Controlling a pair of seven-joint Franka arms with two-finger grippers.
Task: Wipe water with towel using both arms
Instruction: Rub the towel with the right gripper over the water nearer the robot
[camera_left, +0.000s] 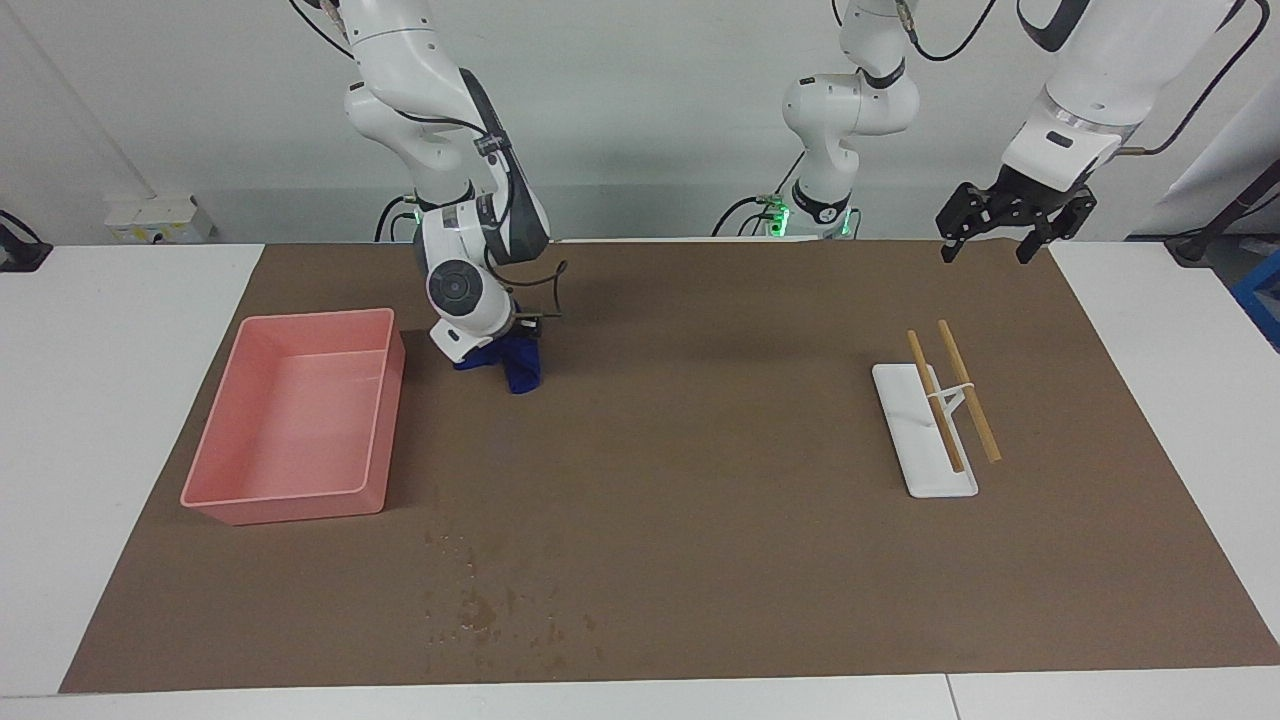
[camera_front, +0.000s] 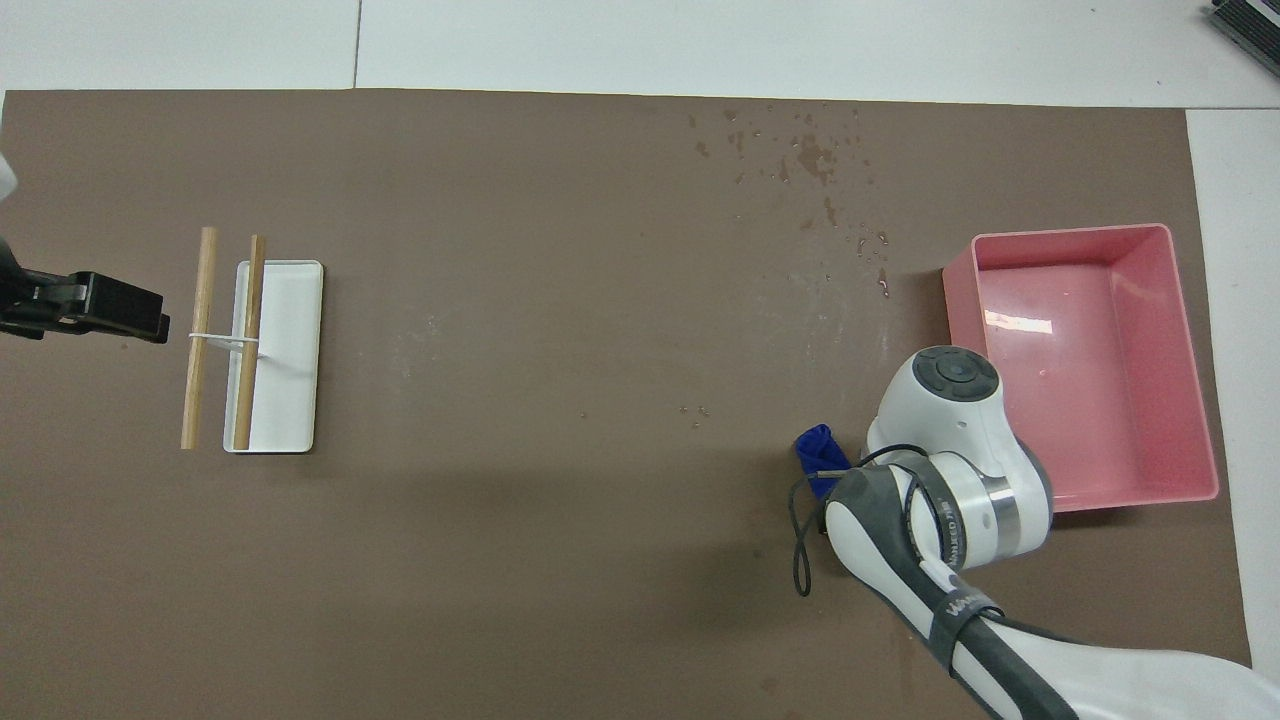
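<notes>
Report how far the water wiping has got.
Done: wiping has begun; the water droplets lie on the brown mat, farther from the robots than the pink bin.

In hand: the right gripper is down at the blue towel beside the bin; its grip is hidden.

Left: wiping up the remaining droplets. The left gripper waits open, raised above the mat's edge.

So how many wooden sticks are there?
2: one stick lies across the white tray, the other stick beside it on the brown mat, joined by a white band.
</notes>
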